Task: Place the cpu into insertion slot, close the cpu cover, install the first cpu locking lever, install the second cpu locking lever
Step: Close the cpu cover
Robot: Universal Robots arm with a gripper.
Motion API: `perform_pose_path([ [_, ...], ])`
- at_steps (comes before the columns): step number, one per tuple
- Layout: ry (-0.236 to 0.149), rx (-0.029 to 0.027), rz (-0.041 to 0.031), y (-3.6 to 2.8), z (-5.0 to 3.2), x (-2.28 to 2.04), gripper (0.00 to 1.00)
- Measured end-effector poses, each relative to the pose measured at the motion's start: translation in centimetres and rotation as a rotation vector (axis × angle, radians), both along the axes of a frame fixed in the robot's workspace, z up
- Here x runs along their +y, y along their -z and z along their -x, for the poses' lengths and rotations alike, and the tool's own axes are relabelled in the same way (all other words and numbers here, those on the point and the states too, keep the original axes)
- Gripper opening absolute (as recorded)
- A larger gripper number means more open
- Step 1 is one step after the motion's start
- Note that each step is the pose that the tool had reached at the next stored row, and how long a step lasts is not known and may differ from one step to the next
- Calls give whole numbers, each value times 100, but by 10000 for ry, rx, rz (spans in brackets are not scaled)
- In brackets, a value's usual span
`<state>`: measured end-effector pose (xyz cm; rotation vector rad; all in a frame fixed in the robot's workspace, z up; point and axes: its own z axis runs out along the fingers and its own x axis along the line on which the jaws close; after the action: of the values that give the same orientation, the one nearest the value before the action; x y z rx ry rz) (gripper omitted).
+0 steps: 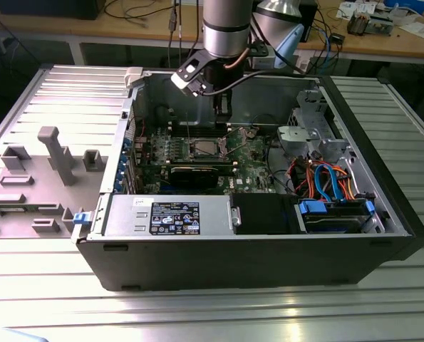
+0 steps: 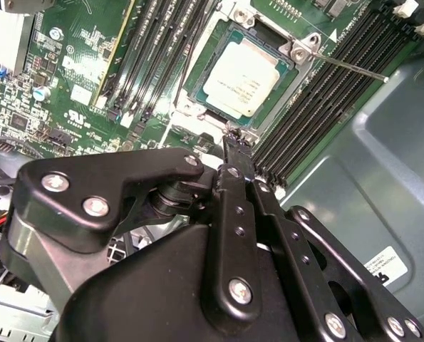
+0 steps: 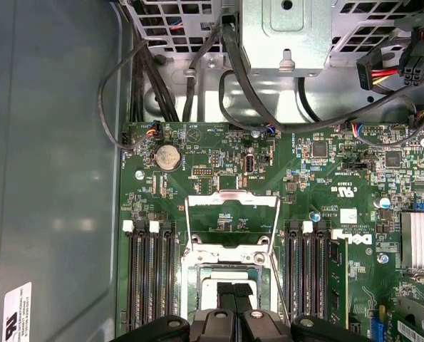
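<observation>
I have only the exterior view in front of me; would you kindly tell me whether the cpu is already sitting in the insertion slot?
Observer: Yes. In the second wrist view the cpu lies flat inside the insertion slot, with its silver top uncovered.
Operator: Thank you. Is the cpu cover closed over it?
Observer: No. In the first wrist view the cpu cover is swung open, away from the slot, and the green motherboard shows through its window.
</observation>
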<state>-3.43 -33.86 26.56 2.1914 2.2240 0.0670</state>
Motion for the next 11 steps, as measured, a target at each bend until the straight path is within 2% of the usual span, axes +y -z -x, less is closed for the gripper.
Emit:
perform_pose_path([
  [11,0,1,1,0,-30,0,11],
])
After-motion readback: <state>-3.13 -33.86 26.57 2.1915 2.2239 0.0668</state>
